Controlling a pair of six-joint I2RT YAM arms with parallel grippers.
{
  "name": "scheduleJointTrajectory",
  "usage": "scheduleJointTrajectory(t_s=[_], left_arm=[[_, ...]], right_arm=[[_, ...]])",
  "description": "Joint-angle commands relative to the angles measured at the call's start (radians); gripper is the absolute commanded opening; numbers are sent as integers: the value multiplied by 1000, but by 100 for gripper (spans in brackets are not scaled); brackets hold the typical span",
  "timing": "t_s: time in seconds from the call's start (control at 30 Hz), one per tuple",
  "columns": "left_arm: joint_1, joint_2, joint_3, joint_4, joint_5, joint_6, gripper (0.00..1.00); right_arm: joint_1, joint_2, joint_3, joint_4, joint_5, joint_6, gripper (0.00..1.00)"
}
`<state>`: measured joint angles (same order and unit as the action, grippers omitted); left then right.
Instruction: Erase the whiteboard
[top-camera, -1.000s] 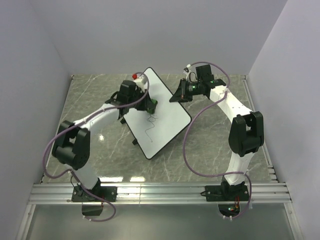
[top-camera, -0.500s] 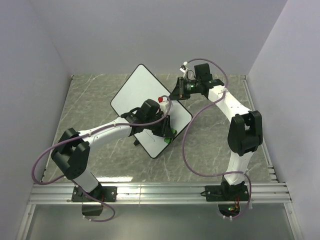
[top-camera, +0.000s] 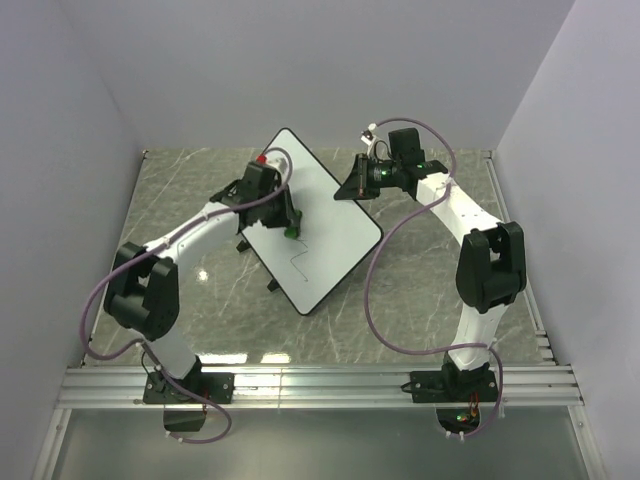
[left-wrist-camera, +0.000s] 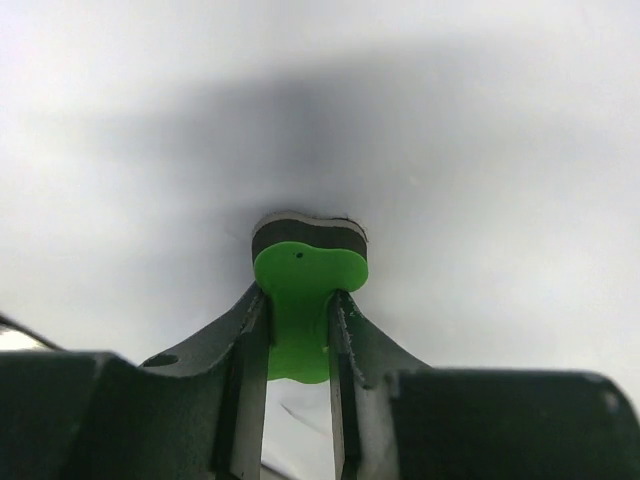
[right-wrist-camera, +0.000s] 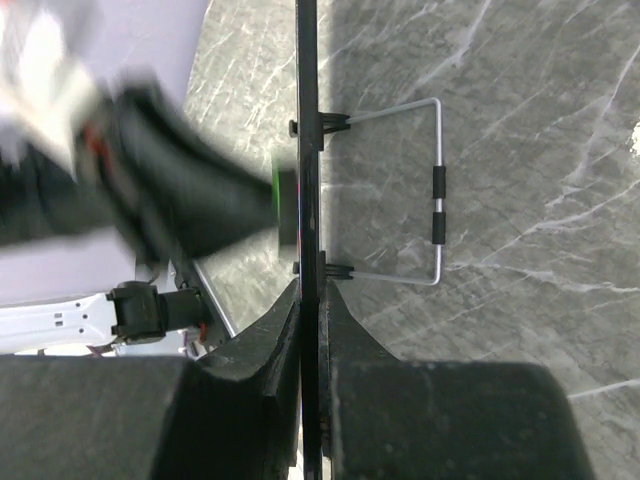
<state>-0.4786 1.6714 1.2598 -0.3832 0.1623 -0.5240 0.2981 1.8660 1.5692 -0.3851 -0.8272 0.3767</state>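
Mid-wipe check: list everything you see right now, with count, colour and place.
Large flat rectangular whiteboard: one, white with black rim, mid-table, far-right edge in the right claw.
Marker squiggle: one, dark, on the board's near half.
Small bone-shaped eraser: one, green with dark felt, against the board.
Thin wire stand: one, silver with black sleeves, on the board's back.
Marbled table: one, grey, under everything.
Cables: two, purple, one along each arm.
Left claw: one, black, shut on the eraser.
Right claw: one, black, shut on the whiteboard's edge.
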Motion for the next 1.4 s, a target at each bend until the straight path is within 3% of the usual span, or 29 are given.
scheduleJointTrajectory(t_s=[0.0,0.27,0.5,0.7,0.93,1.17,1.37], left_arm=[[67,111,64,69,-237,53,0],[54,150,70,145,-156,55,0],[-162,7,-140,199,-138,-11,0],[-242,-127,-306,195,-142,-85,0],[-235,-205,-379,156,-219,-122,0],[-14,-124,-287,184,-185,-54,0],[43,7,-172,184,-156,27,0]], right_arm=[[70,-59,-17,-58,-76,27,0],[72,-50,-3,-84,-66,19,0],[69,-24,38,-86,-58,43,0],[70,-19,34,-47,-72,74,0],[70,-28,23,-41,-75,77,0],[72,-51,8,-44,-76,77,0],[72,-62,2,-48,-70,77,0]])
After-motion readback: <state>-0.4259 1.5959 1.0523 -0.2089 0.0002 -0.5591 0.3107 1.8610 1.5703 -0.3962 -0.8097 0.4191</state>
